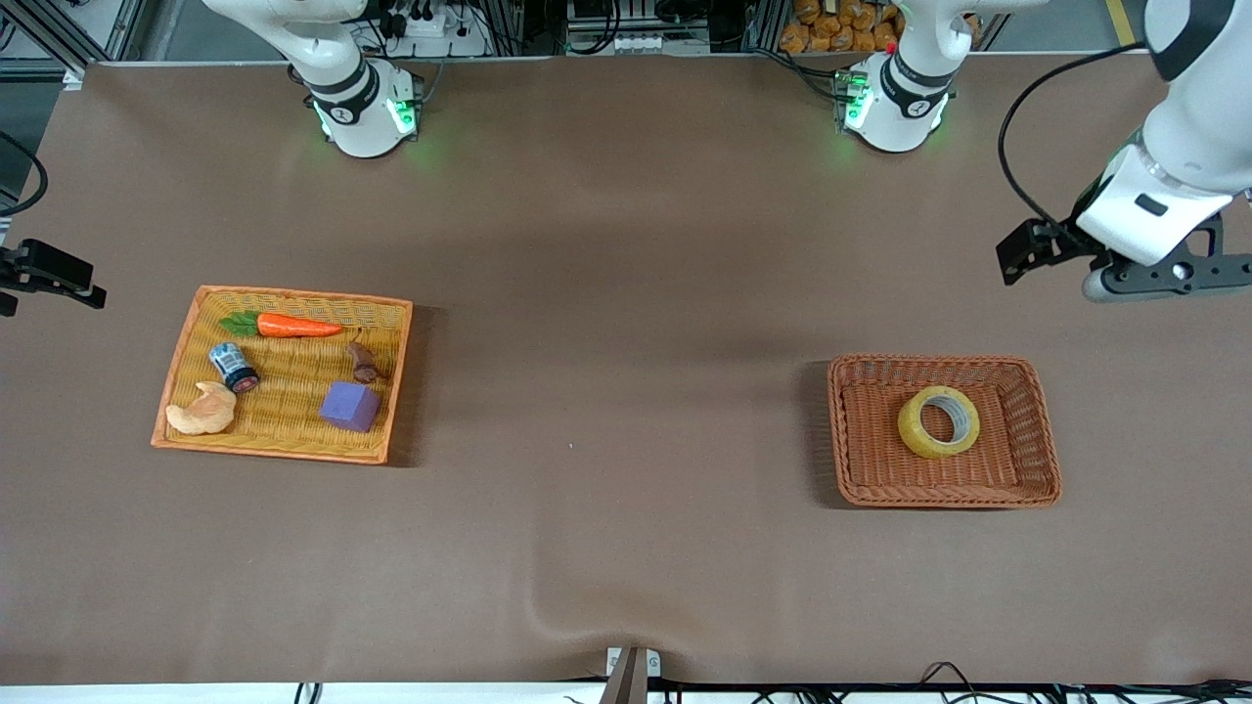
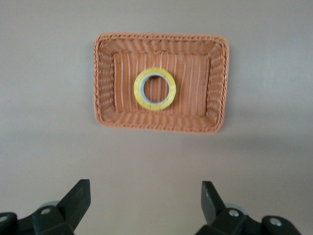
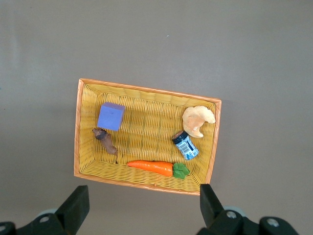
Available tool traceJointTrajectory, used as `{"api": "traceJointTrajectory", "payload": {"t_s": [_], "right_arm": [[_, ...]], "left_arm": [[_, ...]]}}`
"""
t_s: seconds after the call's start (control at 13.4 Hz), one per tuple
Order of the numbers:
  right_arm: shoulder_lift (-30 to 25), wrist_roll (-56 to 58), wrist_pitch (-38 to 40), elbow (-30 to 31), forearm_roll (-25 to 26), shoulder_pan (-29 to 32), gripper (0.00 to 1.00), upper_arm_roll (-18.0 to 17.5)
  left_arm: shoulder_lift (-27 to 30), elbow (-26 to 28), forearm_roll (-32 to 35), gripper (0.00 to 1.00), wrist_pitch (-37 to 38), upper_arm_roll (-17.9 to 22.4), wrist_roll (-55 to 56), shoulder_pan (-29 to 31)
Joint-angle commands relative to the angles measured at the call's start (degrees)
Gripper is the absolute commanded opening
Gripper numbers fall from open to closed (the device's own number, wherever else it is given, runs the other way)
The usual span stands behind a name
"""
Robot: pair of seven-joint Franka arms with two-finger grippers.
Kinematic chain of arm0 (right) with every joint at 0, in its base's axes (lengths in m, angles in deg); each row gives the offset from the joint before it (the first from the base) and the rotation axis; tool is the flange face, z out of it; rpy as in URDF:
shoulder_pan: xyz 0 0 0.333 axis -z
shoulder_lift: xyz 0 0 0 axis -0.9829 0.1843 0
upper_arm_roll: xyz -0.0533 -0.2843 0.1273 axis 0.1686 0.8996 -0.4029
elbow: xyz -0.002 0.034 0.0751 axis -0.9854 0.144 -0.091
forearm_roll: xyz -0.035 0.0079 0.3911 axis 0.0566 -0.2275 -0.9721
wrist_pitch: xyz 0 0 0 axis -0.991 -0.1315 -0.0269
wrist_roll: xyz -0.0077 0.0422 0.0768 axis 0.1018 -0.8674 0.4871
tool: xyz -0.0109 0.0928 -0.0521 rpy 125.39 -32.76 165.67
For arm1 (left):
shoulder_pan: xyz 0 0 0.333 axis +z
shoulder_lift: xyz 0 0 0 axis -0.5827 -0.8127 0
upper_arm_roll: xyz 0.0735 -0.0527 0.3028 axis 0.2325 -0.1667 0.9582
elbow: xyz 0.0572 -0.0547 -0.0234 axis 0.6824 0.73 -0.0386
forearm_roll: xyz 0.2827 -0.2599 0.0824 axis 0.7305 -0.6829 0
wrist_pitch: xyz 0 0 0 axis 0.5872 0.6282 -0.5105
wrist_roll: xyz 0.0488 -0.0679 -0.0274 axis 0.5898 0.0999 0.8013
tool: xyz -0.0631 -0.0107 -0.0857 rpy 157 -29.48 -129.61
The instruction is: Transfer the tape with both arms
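Front view: yellow tape point(image 1: 939, 421) flat in brown basket point(image 1: 944, 494), toward left arm's end of bench point(image 1: 606, 293).

Left wrist view: left claw point(image 2: 145, 201) spread, high, aimed at tape.

Right wrist view: right claw point(image 3: 145, 201) spread over yellow tray point(image 3: 146, 181), perhaps ready to receive.

Robotics lab, not a home or shop. Two white arm bases point(image 1: 367, 108) bolted along one edge of a wide table point(image 1: 626, 244) covered in plain brown sheeting, green status LEDs lit on both. At that edge: aluminium framing point(image 1: 59, 29), a power strip point(image 1: 430, 24), bundled cables point(image 1: 626, 39). More cables point(image 1: 939, 675) trail off the table edge nearest the front camera, beside a small mount bracket point(image 1: 631, 665). Props are staged test items: a toy carrot point(image 1: 293, 326), a purple block point(image 1: 350, 406) and a fake croissant point(image 1: 202, 411) in a yellow wicker tray point(image 1: 284, 450), plus a brown wicker basket point(image 1: 1042, 430).
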Motion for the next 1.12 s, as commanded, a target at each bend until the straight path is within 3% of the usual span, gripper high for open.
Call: {"api": "traceJointTrajectory", "payload": {"t_s": [0.0, 0.15, 1.04], "right_arm": [[-0.6, 0.5, 0.0, 0.1, -0.1, -0.2, 1.0, 0.2], [-0.5, 0.5, 0.0, 0.1, -0.1, -0.2, 1.0, 0.2], [-0.5, 0.5, 0.0, 0.1, -0.1, -0.2, 1.0, 0.2]], "left_arm": [[-0.7, -6.4, -3.8, 1.0, 7.1, 1.9, -7.8, -0.8], [-0.5, -6.6, -3.3, 1.0, 7.8, 3.4, -13.6, -1.5], [-1.0, -6.7, -3.8, 1.0, 7.8, 3.4, -13.3, -0.2]]}}
